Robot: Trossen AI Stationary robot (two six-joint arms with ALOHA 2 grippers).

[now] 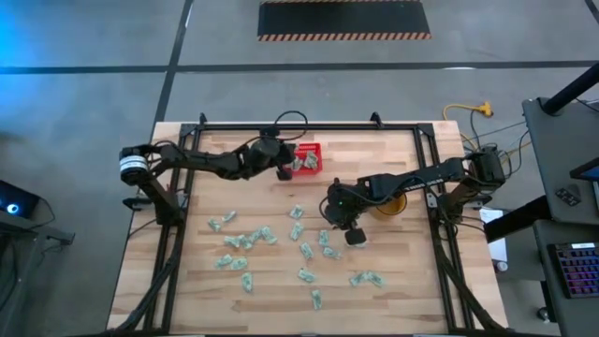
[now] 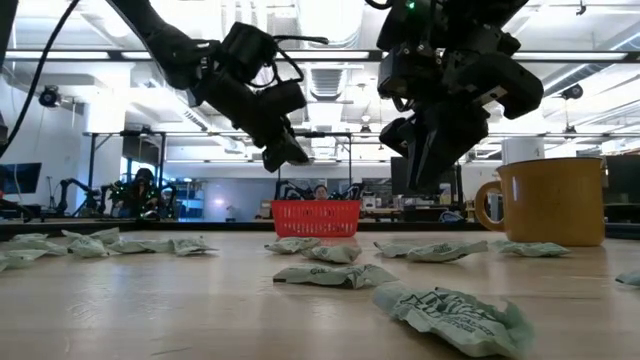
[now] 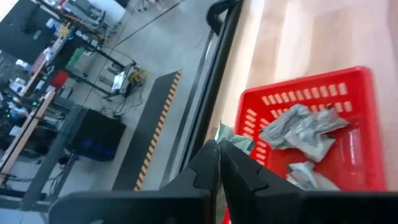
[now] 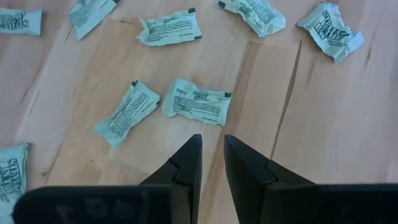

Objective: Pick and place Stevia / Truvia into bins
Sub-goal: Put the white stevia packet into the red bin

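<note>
The left tool (image 3: 219,163) is pinching one sachet (image 3: 231,138) beside the red basket (image 1: 308,159); releasing comes next. The right tool (image 4: 212,158), slightly parted and empty, is hovering over loose sachets (image 4: 196,101) on the tabletop (image 1: 402,281).

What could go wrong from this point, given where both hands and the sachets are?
1. The left hand, shut on a sachet, sits at the red basket rim; released there, the sachet might fall outside.
2. The right hand hovers above two sachets lying close together; it may catch both or push one away.
3. The yellow mug stands near the right arm and might get bumped.
</note>
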